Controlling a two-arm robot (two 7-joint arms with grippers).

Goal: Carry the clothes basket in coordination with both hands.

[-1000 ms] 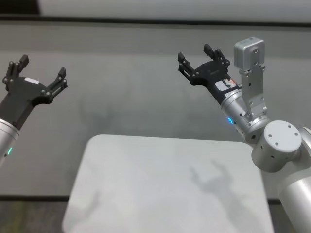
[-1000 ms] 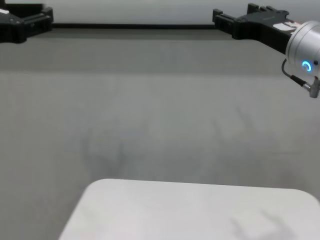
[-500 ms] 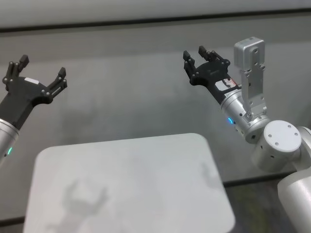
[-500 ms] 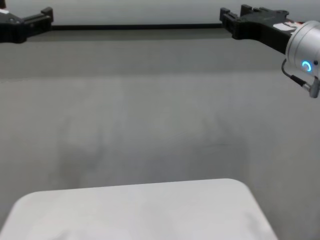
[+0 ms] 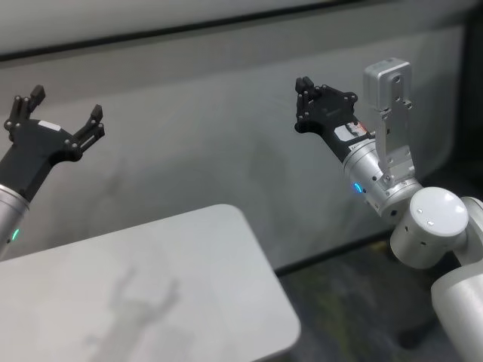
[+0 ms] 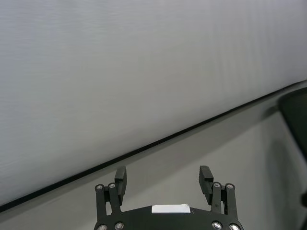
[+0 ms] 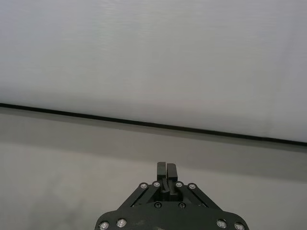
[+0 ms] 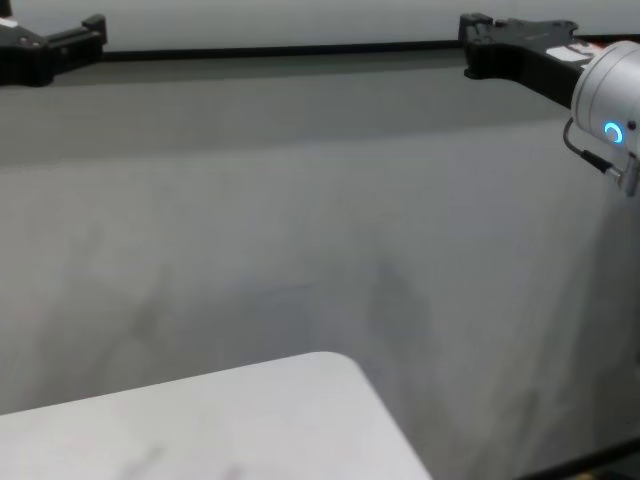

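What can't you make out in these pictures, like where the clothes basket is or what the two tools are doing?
- Clothes basket: in no view, so its place cannot be told.
- Left tool: open in the head view; the chest view's top-left corner cuts it off.
- Right tool: shut in its wrist view; it is just below the chest view's top edge.
- Table: cut off by the lower edges of the head and chest views.

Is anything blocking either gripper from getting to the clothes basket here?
No basket shows in any view, so no path to it can be judged. The left gripper is open and the right gripper is shut, both raised in the air above a bare white table.
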